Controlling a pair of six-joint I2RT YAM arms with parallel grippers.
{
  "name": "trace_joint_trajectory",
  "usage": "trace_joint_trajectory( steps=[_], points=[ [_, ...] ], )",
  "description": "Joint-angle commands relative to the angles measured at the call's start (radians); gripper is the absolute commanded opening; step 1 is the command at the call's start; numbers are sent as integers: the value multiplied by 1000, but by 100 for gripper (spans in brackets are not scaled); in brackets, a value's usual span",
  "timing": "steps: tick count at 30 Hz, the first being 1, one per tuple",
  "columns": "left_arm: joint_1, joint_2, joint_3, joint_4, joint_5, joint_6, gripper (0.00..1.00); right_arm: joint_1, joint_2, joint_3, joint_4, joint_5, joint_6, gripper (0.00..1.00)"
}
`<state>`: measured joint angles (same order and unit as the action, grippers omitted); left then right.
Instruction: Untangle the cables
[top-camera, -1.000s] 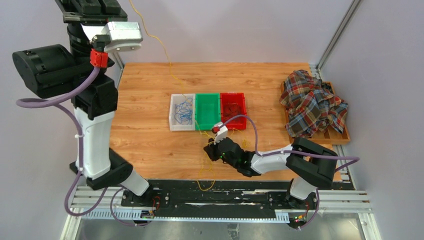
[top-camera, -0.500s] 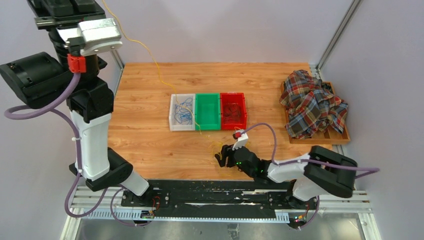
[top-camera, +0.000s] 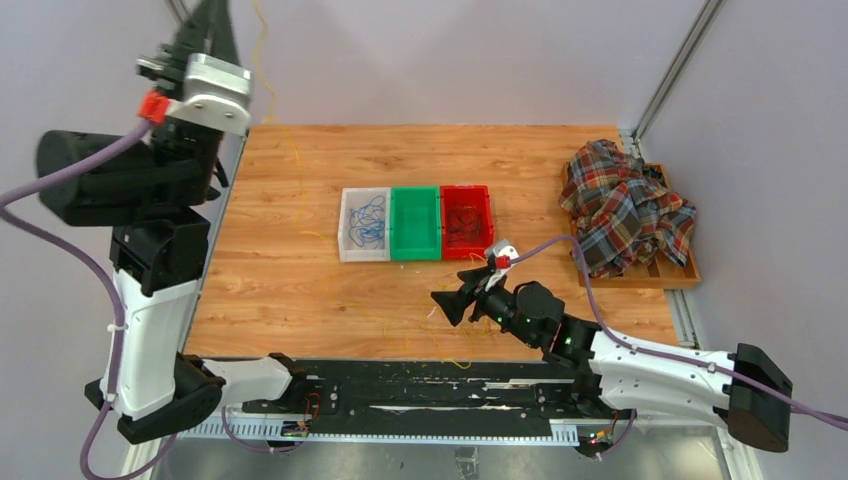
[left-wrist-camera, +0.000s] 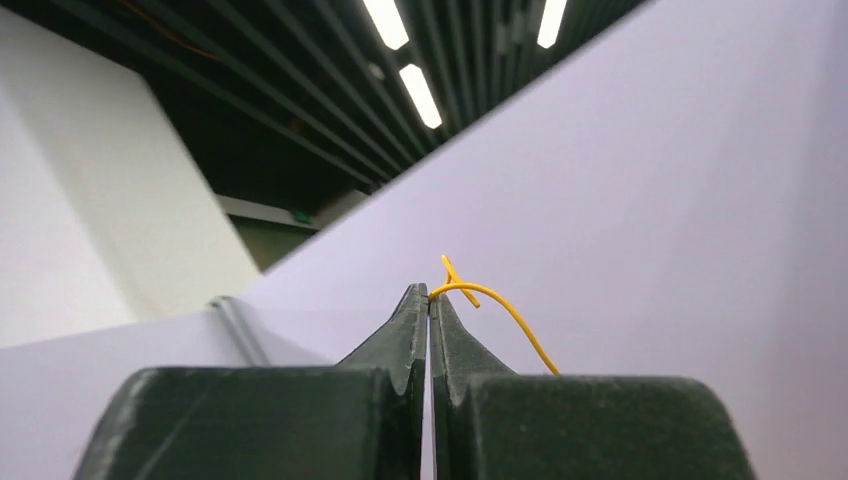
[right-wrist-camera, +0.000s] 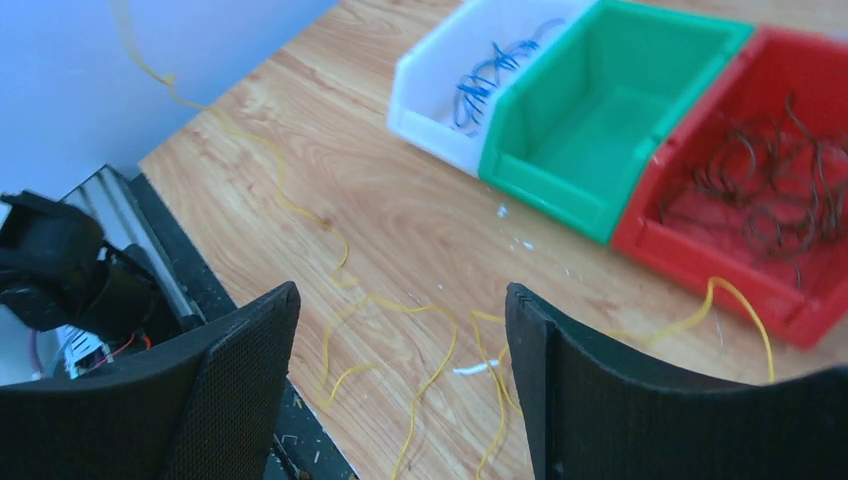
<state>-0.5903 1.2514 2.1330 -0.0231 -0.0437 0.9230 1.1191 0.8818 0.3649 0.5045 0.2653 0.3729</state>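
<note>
My left gripper (left-wrist-camera: 429, 295) is raised high at the far left (top-camera: 212, 20), shut on the end of a thin yellow cable (left-wrist-camera: 500, 312). That cable drops to the table and lies in loose loops (right-wrist-camera: 440, 345) near the front edge. My right gripper (right-wrist-camera: 400, 292) hovers over those loops, open, with nothing between its fingers; in the top view it (top-camera: 447, 305) is in front of the bins. Blue cables (right-wrist-camera: 490, 70) lie in the white bin (top-camera: 345, 225). Dark cables (right-wrist-camera: 770, 180) lie in the red bin (top-camera: 466, 189). The green bin (top-camera: 415, 222) between them holds nothing.
A plaid cloth (top-camera: 625, 205) is heaped on a wooden tray (top-camera: 680, 275) at the right edge. A black rail (top-camera: 420, 385) runs along the near table edge, close under the yellow loops. A purple wall stands behind the table.
The right gripper has opened, let go of the yellow cable and drawn back to the right. The left arm has come down a little, and the cable has moved away from the bins.
</note>
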Motion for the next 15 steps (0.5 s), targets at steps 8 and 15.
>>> trace_joint_trajectory(
  steps=[8, 15],
  points=[
    [6, -42, -113, -135, 66, -173, 1, -16, 191, 312, -10, -410, -299, 77],
    [6, -71, -119, -143, 85, -190, 0, -18, 503, 485, 158, -410, -295, 77]
  ],
)
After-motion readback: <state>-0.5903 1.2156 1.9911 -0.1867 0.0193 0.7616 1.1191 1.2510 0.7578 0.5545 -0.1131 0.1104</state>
